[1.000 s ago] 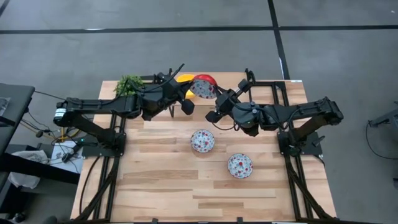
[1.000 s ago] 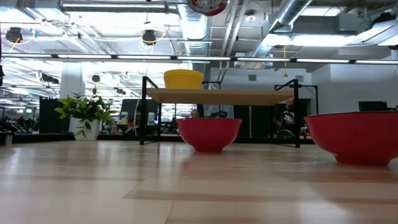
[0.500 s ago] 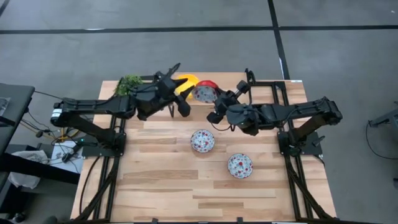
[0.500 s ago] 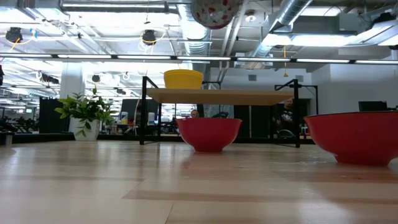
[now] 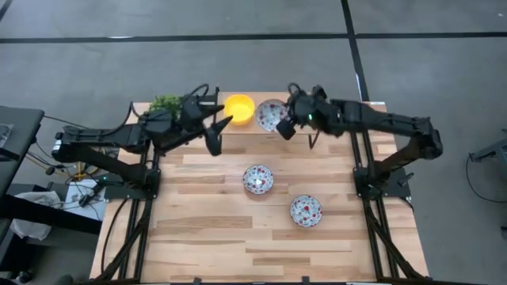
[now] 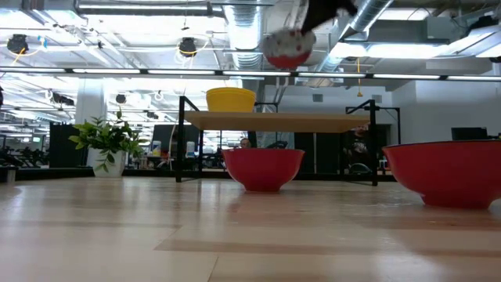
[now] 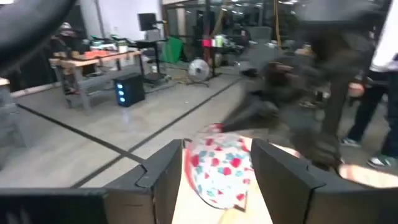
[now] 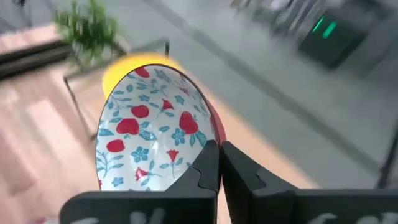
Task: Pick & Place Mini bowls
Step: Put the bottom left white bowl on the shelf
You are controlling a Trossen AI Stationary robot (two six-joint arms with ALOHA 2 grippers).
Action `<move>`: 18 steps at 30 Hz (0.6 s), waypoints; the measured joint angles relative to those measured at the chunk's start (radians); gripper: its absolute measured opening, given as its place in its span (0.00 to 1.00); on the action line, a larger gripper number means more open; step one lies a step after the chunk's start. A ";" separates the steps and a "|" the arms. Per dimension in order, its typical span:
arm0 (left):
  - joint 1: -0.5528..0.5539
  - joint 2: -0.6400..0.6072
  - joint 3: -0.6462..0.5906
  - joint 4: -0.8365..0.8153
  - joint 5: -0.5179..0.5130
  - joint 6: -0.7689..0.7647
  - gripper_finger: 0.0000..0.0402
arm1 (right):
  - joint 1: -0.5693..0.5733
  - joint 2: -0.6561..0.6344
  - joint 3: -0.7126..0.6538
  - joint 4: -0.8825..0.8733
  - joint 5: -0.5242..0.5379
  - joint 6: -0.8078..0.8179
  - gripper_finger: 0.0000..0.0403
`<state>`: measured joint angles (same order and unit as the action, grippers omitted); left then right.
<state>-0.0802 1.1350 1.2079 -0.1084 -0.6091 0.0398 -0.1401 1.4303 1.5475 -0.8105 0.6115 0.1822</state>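
**Floral bowl in the air near the shelf, two more waiting**

High view: the right tool (image 5: 287, 120) sits upper centre of the frame, clamped on the rim of a floral mini bowl (image 5: 272, 115) held over the back edge of the worktop (image 5: 214, 237). Just left of it is a yellow mini bowl (image 5: 238, 108). The left tool (image 5: 215, 133) is just left of the yellow one, fingers spread and empty as far as I can tell. Two more floral bowls sit lower down on the wood, one at centre (image 5: 258, 179) and one to its lower right (image 5: 306, 210), well apart from the arms. The little plant (image 5: 166, 104) is upper left.

Low view: the carried bowl (image 6: 286, 48) hangs at top centre, above a raised shelf (image 6: 274, 121) where the yellow bowl (image 6: 230, 99) already rests. Two bowls with red outsides stand in front on the worktop.

Left wrist view: the floral bowl (image 7: 219, 167) shows between that arm's own parted fingers, farther off, blurred.

Right wrist view: fingers pinched tight on the rim; inside is white with red fruit-like blobs and blue flowers (image 8: 149, 137), outside red.

My guess: one bowl placed, one about to be, at least two to go.
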 joint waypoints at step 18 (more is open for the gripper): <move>-0.190 -0.123 -0.243 0.003 -0.003 -0.046 0.46 | -0.559 0.006 0.002 -0.066 -0.905 0.002 0.00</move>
<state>-0.2707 1.0121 0.9651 -0.1050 -0.6117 -0.0064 -0.6987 1.4361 1.5490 -0.8761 -0.2932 0.1844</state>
